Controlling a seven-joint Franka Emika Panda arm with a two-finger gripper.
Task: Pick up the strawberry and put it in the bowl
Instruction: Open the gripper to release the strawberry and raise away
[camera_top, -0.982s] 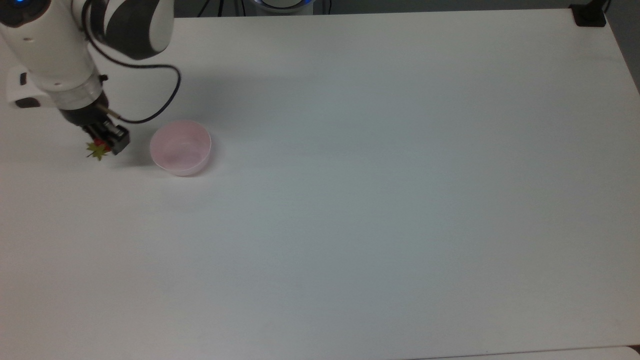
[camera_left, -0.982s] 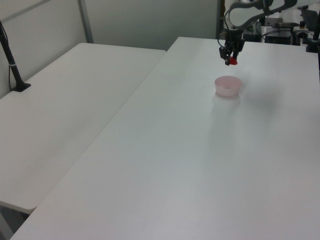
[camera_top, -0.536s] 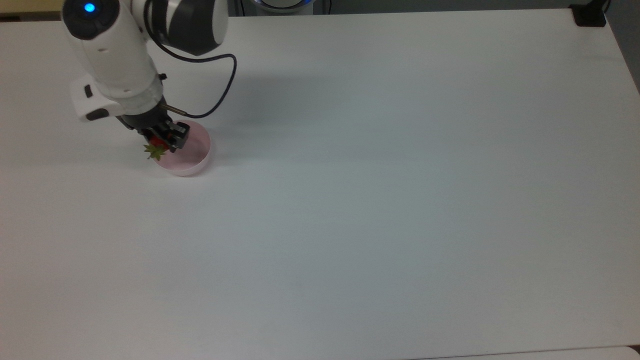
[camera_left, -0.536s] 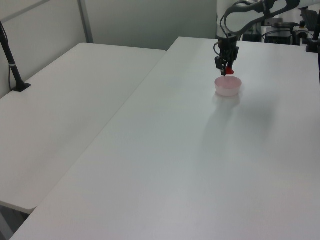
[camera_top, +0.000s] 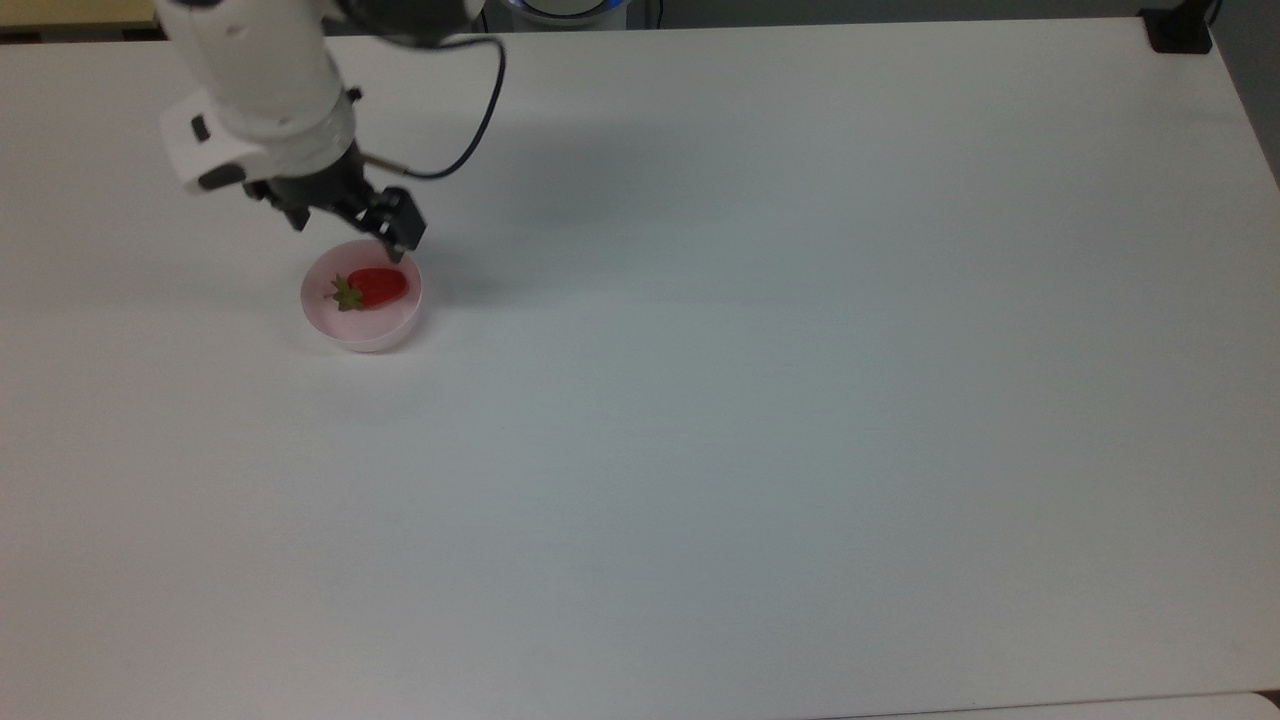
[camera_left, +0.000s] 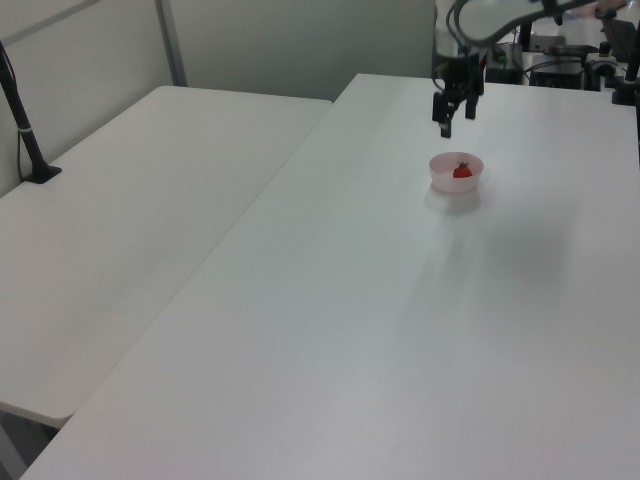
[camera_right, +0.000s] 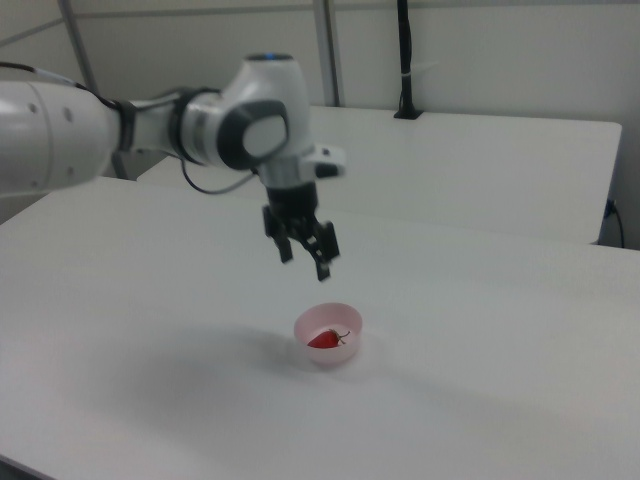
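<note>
The red strawberry (camera_top: 378, 286) lies on its side inside the pale pink bowl (camera_top: 370, 338), green cap toward the top view's left. In the left view the strawberry (camera_left: 462, 172) rests in the bowl (camera_left: 455, 184), and the right view also has the strawberry (camera_right: 323, 340) in the bowl (camera_right: 331, 356). My gripper (camera_top: 350, 228) hangs open above the bowl's far rim with nothing between its fingers. It is well clear of the bowl in the left view (camera_left: 456, 115) and the right view (camera_right: 303, 258).
The white table (camera_top: 800, 400) stretches wide to the top view's right of the bowl. A black mount (camera_top: 1180, 30) sits at its far right corner. A second white table (camera_left: 130, 220) with a black post (camera_left: 25, 120) stands in the left view's left.
The gripper carried the strawberry over the bowl, opened and let it drop in. It has since risen and shifted toward the bowl's far rim.
</note>
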